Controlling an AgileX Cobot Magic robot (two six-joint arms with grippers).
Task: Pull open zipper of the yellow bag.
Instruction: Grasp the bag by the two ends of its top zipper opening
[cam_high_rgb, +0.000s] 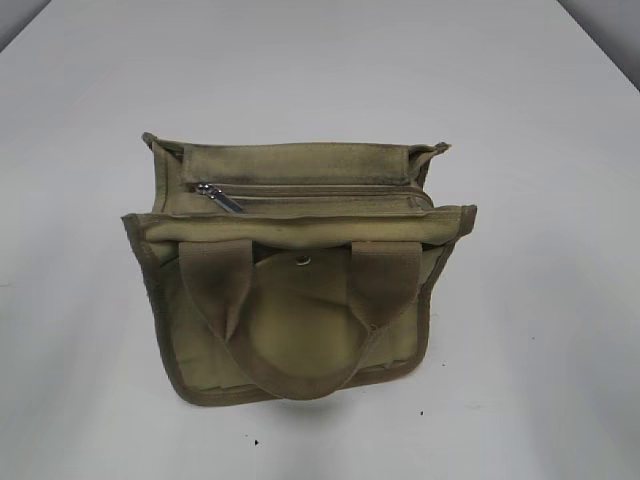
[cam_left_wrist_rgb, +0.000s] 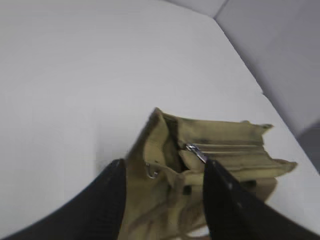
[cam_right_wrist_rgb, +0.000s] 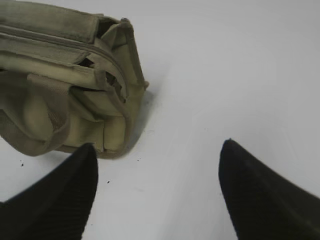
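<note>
Left gripper (cam_left_wrist_rgb: 162, 167) spread, black fingers (cam_left_wrist_rgb: 112, 200) standing apart, holding nothing; still high over the desk, well away from the yellow bag. Right gripper (cam_right_wrist_rgb: 157, 150) spread wide over bare white desk (cam_right_wrist_rgb: 225, 75), nothing between its fingers, with the bag's corner up and to the left in its wrist view, apart from both fingertips.

Yellow bag upright near the middle of the desk in the exterior view, front flap and one looped webbing handle (cam_high_rgb: 290, 330) facing the camera. Zipper (cam_high_rgb: 320, 190) running along the narrow top panel, silver pull tab (cam_high_rgb: 218, 197) at its left end in that view. Zipper apparently closed along most of its length, though soft focus in the left wrist view makes this hard to confirm.
</note>
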